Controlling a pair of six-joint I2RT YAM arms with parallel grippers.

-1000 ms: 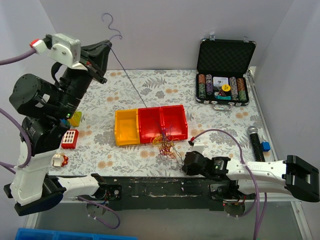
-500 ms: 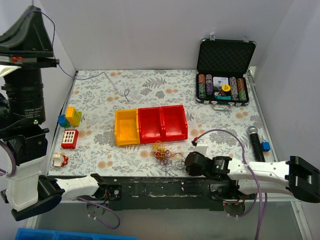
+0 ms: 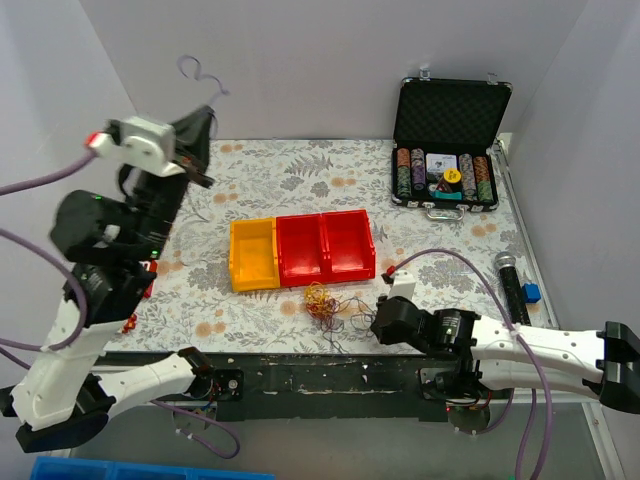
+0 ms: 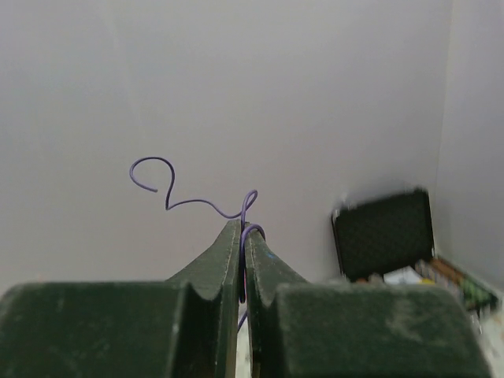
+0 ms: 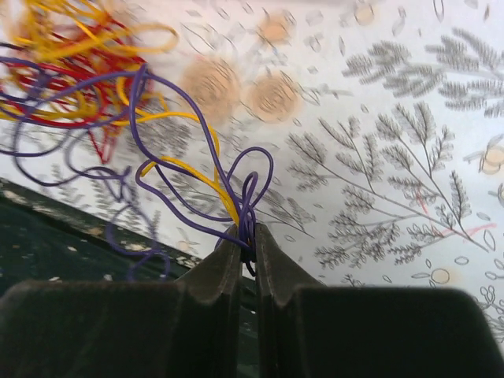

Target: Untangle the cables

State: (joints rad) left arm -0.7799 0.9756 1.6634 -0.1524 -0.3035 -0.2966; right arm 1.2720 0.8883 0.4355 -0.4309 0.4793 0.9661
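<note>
The cables [image 3: 322, 299] lie in a small red, yellow, orange and purple tangle on the table in front of the red bins. My left gripper [image 3: 208, 115] is raised high at the left and shut on one thin purple cable [image 3: 195, 70] that curls up free against the wall. In the left wrist view the fingertips [image 4: 242, 230] pinch that cable [image 4: 185, 201]. My right gripper [image 3: 373, 322] is low by the near table edge, just right of the tangle. It is shut [image 5: 246, 236] on purple and yellow strands [image 5: 197, 142] that lead to the tangle [image 5: 71, 55].
A yellow bin [image 3: 252, 254] and two joined red bins [image 3: 327, 246] stand mid-table. An open black case of poker chips [image 3: 446, 150] is at the back right. A microphone [image 3: 510, 284] and a blue block [image 3: 531, 292] lie at the right edge.
My left arm swung far left and back toward the middle. The purple cable, stretched from the tangle a second ago, now hangs free in its jaws. The tangle shifted slightly toward the near edge.
</note>
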